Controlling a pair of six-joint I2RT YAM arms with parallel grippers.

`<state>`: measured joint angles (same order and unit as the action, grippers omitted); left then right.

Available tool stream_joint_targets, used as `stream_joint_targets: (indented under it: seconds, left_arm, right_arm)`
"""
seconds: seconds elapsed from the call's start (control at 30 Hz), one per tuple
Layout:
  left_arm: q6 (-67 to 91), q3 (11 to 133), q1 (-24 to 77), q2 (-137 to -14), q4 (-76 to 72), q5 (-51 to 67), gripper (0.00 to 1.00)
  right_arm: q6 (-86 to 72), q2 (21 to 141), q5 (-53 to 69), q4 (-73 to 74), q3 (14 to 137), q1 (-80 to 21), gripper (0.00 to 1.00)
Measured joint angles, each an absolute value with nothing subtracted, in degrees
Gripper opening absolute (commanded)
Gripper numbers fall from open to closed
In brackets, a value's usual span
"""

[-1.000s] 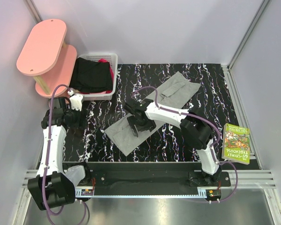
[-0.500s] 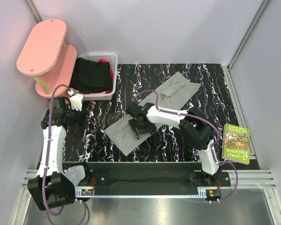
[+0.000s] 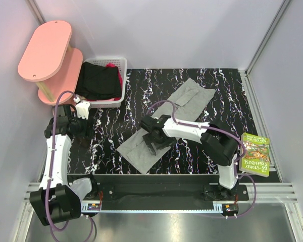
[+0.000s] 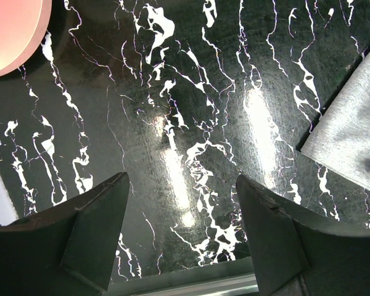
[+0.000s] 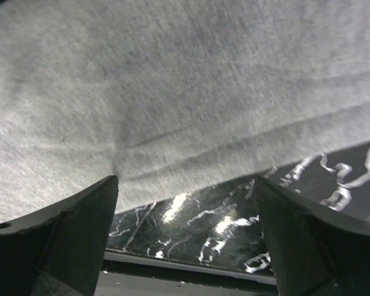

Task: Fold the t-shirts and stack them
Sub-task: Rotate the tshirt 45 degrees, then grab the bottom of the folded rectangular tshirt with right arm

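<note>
A light grey t-shirt [image 3: 164, 123] lies flat and slantwise on the black marbled table [image 3: 217, 85], running from the near left to the far right. My right gripper [image 3: 150, 143] hangs open low over its near end; in the right wrist view the grey t-shirt [image 5: 185, 92] fills the upper part, and its hem crosses between the spread fingers of the right gripper [image 5: 186, 185]. My left gripper [image 3: 85, 132] stands open over bare table at the left, and the left wrist view shows the left gripper [image 4: 182, 179] empty, with the grey t-shirt [image 4: 351, 135] off to its right. A black garment [image 3: 97, 82] and a bit of magenta cloth [image 3: 111, 65] lie in the basket.
The white lattice basket [image 3: 122, 61] stands at the far left of the table. A pink two-tier stool [image 3: 45, 50] is beside it. A green book [image 3: 254, 154] lies at the table's right edge. Grey walls close in the back and both sides.
My right gripper has moved toward the near edge, and the grey shirt's near end has shifted that way with it. Its jaws have spread wider. The left arm has not moved.
</note>
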<state>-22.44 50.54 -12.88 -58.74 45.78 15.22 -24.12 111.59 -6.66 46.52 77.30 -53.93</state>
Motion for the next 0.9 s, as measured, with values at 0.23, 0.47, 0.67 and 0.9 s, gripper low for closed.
stream_joint_targets:
  seconds: [0.23,0.47,0.67,0.9]
  left_arm:
    - [-22.8,50.6,-15.3,-58.2,46.0,15.3,0.77]
    - [-25.5,52.1,-30.5,-60.0,48.0,21.7,0.76]
    - [-28.3,52.7,-38.3,-66.3,49.4,27.7,0.75]
    - [-31.1,51.9,-38.8,-66.8,51.1,31.5,0.75]
  right_arm:
    - [-20.4,111.7,-18.1,52.5,88.2,-64.0,1.0]
    - [-17.7,117.8,-26.2,55.0,98.0,-77.8,1.0]
    - [-16.7,125.3,-27.9,57.3,101.2,-80.4,0.91]
    - [-14.9,129.4,-29.3,57.2,106.5,-80.7,0.89]
